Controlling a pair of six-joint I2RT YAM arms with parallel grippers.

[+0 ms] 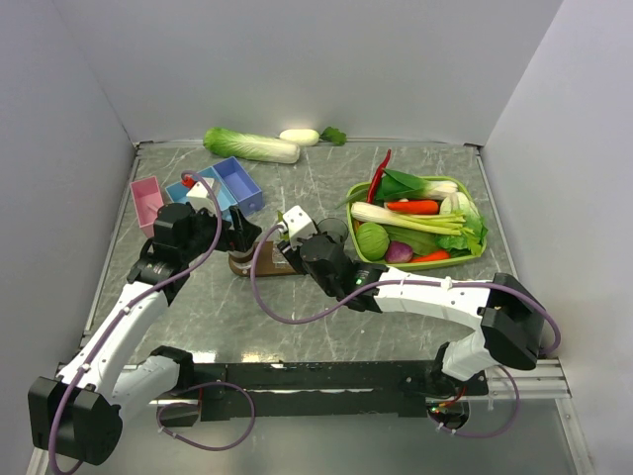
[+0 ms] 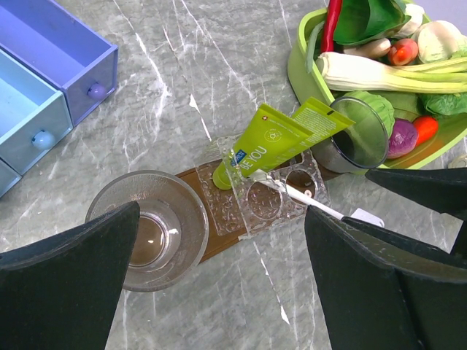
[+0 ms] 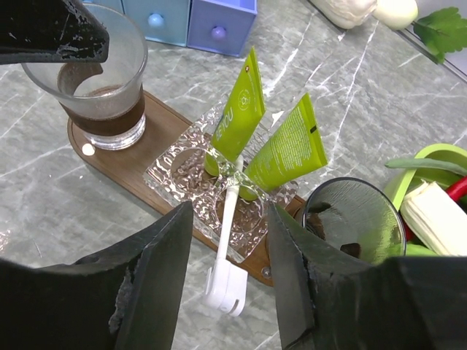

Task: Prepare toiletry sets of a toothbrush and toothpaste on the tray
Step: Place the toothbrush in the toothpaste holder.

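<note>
1. Left wrist view: the toothpaste tube carries white capitals running along its length. "YOU" reads clearly, with what looks like an "E" just before it.
2. Same tube, lower end: a small blue badge with print too small to read.
3. The second toothpaste tube shows fine dark print, illegible.
4. Right wrist view: one tube shows "YOU" in large white letters, the other only faint, unreadable print.
</note>
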